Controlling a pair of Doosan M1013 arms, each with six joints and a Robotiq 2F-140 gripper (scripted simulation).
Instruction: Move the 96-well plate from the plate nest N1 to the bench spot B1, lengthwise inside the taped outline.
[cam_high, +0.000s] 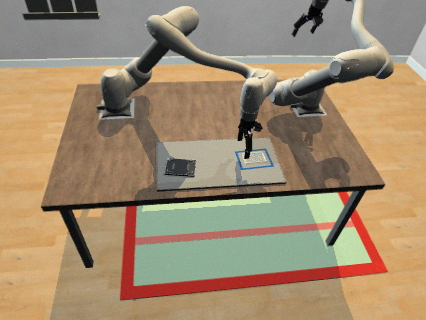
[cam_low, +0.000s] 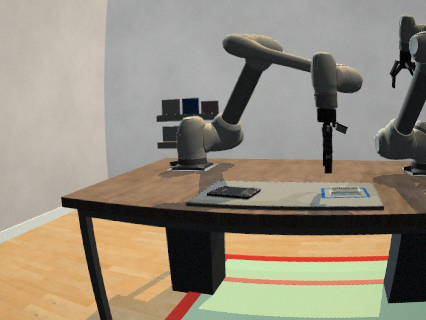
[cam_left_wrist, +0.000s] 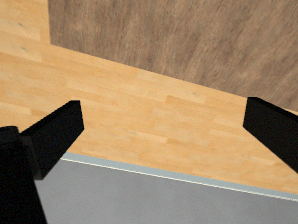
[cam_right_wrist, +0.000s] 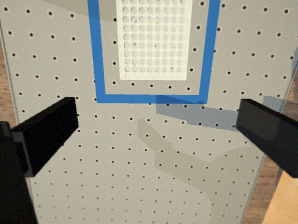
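Observation:
The white 96-well plate (cam_high: 257, 158) (cam_low: 346, 190) (cam_right_wrist: 155, 40) lies flat inside the blue taped outline (cam_high: 257, 167) (cam_right_wrist: 150, 99), its long side along the outline's long side. Its far end is cut off in the right wrist view. The dark plate nest (cam_high: 180, 167) (cam_low: 234, 192) holds no plate. My right gripper (cam_high: 247, 146) (cam_low: 327, 169) (cam_right_wrist: 157, 112) is open and empty, pointing down above the board, clear of the plate and beyond its near end in the right wrist view. My left gripper (cam_high: 303, 33) (cam_left_wrist: 163, 113) is open and empty, high up at the back.
The grey perforated board (cam_high: 210, 150) (cam_low: 290, 197) (cam_right_wrist: 115, 170) carries both nest and outline. It lies near the front edge of the wooden table (cam_high: 100, 150) (cam_low: 125, 195) (cam_left_wrist: 165, 35). The right arm reaches across above the table; the left arm stands beside it.

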